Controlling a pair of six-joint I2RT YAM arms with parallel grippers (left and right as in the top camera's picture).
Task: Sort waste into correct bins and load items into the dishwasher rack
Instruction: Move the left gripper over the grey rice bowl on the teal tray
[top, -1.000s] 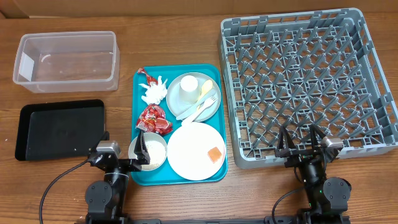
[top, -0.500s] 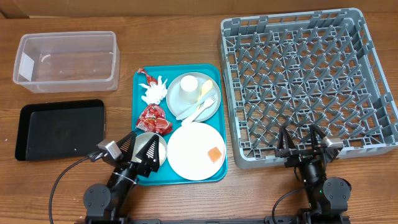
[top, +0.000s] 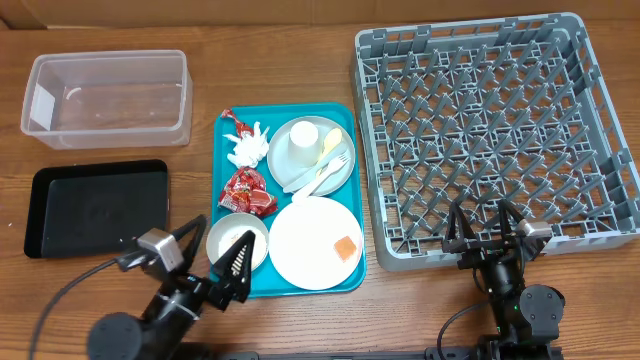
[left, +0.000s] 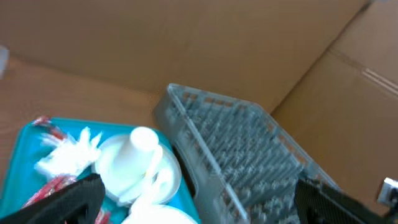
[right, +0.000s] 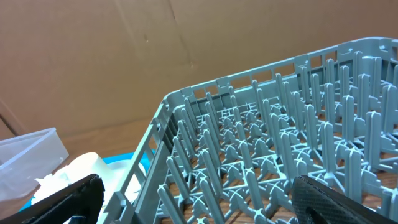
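Currently, your left hand (top: 213, 252) sits at the lower left of the frame, fingers spread and empty, with its tips at the left rim of the white bowl (top: 240, 238) on the teal tray (top: 340, 112). The bowl lies just up and right of it and, being round, has no long axis. Your right hand (top: 484, 224), likewise spread and empty, hovers at the lower edge of the dishwasher rack (top: 495, 130), well apart from the tray. I judge the left arm nearer. No legible writing shows.

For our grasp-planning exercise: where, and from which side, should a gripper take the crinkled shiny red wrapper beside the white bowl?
Likely from above, pinching the raised middle of the crinkled shiny red wrapper: it lies low on the teal tray, with the white bowl close.
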